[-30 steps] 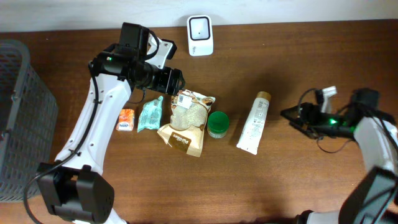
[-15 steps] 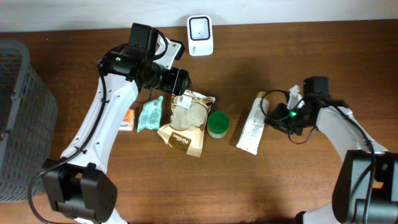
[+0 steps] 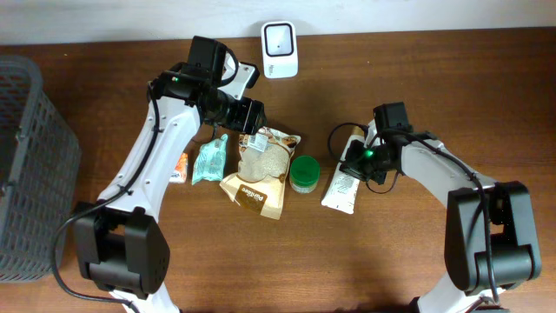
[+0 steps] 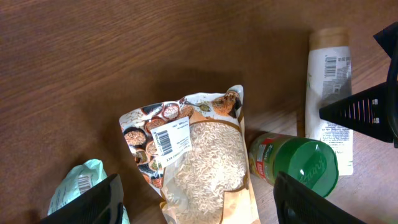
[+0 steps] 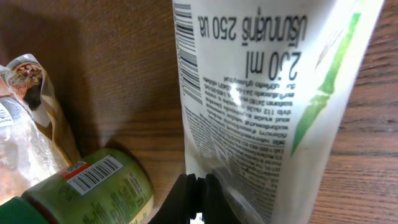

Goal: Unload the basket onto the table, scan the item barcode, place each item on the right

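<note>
Lying flat beside green-lidded jar, windowed rice pouch

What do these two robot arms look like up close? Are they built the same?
They look alike. The left arm and right arm have slim white links joined by chunky black joints, with thin black cables looping beside them. The left end effector is black, with two flat, wedge-shaped fingers. A small green light glows near the right wrist.
</note>
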You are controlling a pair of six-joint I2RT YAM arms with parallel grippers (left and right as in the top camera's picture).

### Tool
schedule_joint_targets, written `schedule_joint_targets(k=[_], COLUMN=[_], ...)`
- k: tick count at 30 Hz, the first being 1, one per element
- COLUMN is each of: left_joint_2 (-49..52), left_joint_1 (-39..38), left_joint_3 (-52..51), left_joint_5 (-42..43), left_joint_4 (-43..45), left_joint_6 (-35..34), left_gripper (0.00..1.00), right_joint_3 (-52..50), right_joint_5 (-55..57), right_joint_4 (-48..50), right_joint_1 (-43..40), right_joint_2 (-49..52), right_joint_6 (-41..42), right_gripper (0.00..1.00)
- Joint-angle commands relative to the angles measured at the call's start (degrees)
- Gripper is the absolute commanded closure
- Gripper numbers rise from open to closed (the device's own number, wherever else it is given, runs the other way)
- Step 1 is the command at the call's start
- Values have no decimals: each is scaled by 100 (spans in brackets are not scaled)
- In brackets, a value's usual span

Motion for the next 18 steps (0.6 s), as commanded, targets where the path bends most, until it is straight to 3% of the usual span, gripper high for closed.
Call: schedule_joint_targets(k=[1,3,6,10,14,18], left_joint_2=[37,37,35,35,37,37], left_joint_1=[2,2,-2,-203,-605,-901], left_joint_3=[46,46,46,46,46,48], left_joint_5=[-42,-44,-37,24,24,20], left_joint_4=[37,37,111,476,1064,1482], left_joint_6=[109,109,109,109,109,114], left_gripper=[25,25,28,28,26,25], right_joint_3=[44,302,1056,1193,874,116], right_joint_5=[306,166,-293,-339,-817,-1497], right_joint_4=[-326,-669,-1768,-2876,-3215,-2295], right_joint_1=[-101,-179,-745,-1843,-2203,-1851], right_joint_2=[136,-46,-723,-1344,-1054,-691], right_joint_6=[-356,-549,-1108,-1886,-2623,-2599], right_gripper=[95,91,75,43,42,42])
